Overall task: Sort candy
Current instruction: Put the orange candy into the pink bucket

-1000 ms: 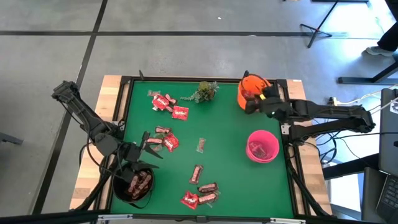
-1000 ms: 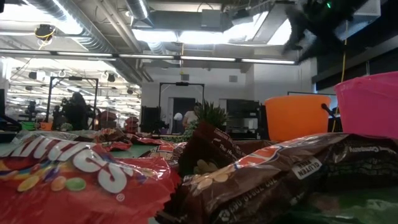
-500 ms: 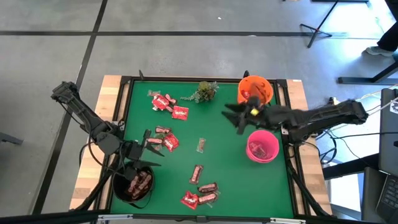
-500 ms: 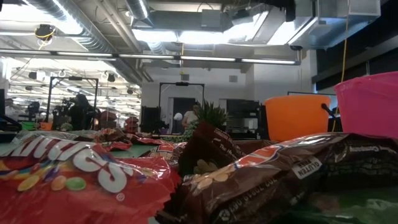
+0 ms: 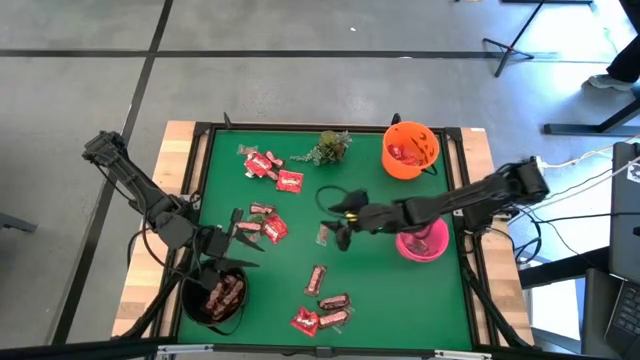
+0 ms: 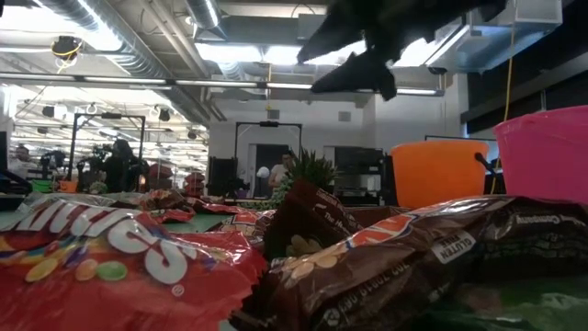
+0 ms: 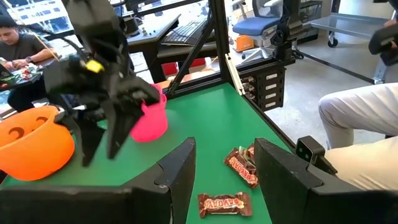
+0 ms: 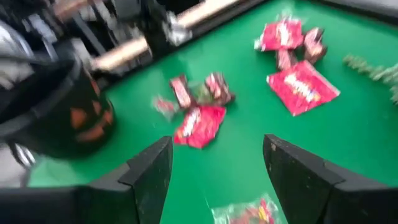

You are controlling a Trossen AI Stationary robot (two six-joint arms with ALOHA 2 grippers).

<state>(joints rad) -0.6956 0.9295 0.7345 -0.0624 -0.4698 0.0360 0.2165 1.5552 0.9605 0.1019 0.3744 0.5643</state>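
R gripper (image 5: pixel 335 219) out over middle of green felt table top (image 5: pixel 380 290), arm stretched across from R side, passing just above the pink plastic bowl (image 5: pixel 424 243). Fingers spread wide, nothing between them; right wrist view shows bare green gap between the two dark fingers (image 8: pixel 146 171). It hangs just beside the small clear-wrapped sweet (image 5: pixel 323 234) at table centre, not touching as far as can be seen.

L gripper (image 5: pixel 243 240) high over L-front part of table, next to the black plastic bowl (image 5: pixel 213 298) w/ dark brown-red bars inside. Jaws part-open, empty per left wrist view; two brown bars (image 7: pixel 241 167) lie on felt just ahead of it.

Candy spread:
- red square packets (image 5: pixel 272 170) + small dark pieces, far-L area near green plant sprig (image 5: pixel 328 146)
- red packet and brown bars (image 5: pixel 267 222) mid-L, close to L gripper
- brown bar (image 5: pixel 316 279) centre-front
- red packet + brown bars cluster (image 5: pixel 323 314) at front edge
- red packets in orange plastic bowl (image 5: pixel 409 150), far-R corner
- sth in pink bowl, mostly hidden by arm

Low view: red packet (image 6: pixel 110 253) and brown wrapper (image 6: pixel 404 257) fill the foreground
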